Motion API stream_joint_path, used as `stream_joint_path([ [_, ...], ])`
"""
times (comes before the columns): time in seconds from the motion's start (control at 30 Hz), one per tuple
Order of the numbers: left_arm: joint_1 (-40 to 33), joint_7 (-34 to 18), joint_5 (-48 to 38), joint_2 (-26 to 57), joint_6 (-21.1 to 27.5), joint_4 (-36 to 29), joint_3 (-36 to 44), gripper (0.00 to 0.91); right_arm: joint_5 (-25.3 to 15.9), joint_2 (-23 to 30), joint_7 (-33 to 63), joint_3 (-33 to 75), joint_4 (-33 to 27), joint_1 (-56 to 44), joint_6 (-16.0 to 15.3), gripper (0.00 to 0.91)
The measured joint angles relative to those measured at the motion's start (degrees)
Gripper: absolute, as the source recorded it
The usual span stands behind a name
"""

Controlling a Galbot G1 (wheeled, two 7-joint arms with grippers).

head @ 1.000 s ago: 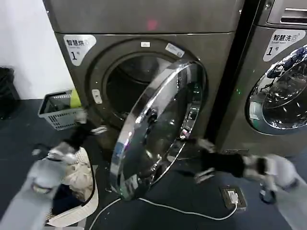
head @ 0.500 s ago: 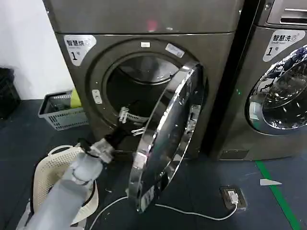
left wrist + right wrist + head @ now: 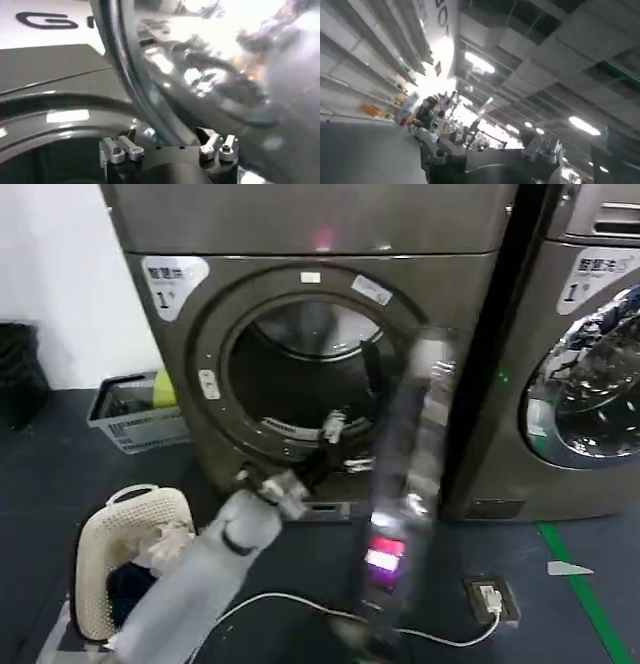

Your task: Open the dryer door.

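Note:
The dryer door (image 3: 405,484) stands swung far out from the dark machine, edge-on and blurred, hinged at the right of the round drum opening (image 3: 300,374). My left arm reaches up from the lower left, and my left gripper (image 3: 338,442) sits just inside the door's inner face, in front of the opening's lower rim. In the left wrist view the door's chrome ring (image 3: 210,60) curves down close between the spread fingers (image 3: 120,150) of the left gripper (image 3: 169,150), which is open. My right gripper (image 3: 487,160) points up at a ceiling with lights.
A white laundry basket with clothes (image 3: 130,524) stands on the floor at the lower left, a grey basket (image 3: 135,419) by the wall. A paler silver machine (image 3: 585,384) stands at the right. A white cable (image 3: 300,604) and a floor socket (image 3: 490,596) lie below the door.
The door has swung from half open to edge-on, farther right. My left arm followed it into the gap. The right arm, seen one second ago, has left the head view.

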Motion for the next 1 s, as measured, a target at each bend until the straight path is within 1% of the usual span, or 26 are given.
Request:
stream_joint_path([
  [0.1,-1.6,0.1,-0.7,-1.7,-0.2,1.1,2.8,0.907,0.2,0.7,0.2,1.2,-0.3,-0.5,0.7,0.907],
  [0.2,-3.3,0.1,-0.7,-3.2,-0.6,2.5,5.4,0.907,2.2,1.4,0.3,2.0,0.0,-1.0,0.8,0.907],
  [0.3,-4.6,0.1,-0.6,-4.9,-0.8,4.0,7.9,0.907,3.3,2.2,0.2,2.6,0.4,-1.4,0.8,0.907],
  [0.5,-7.5,0.1,-0.2,-9.4,-1.1,7.9,11.8,0.907,2.8,3.4,-0.9,3.3,0.8,-2.1,2.6,0.907],
  [0.8,-11.1,0.1,0.5,-15.8,-1.2,14.7,13.6,0.907,2.1,4.2,-1.5,2.0,2.2,-1.4,3.0,0.907],
  [1.0,-11.1,0.1,1.2,-18.4,-1.2,17.7,14.0,0.907,2.1,4.4,-1.7,1.9,3.2,-1.4,3.0,0.907],
])
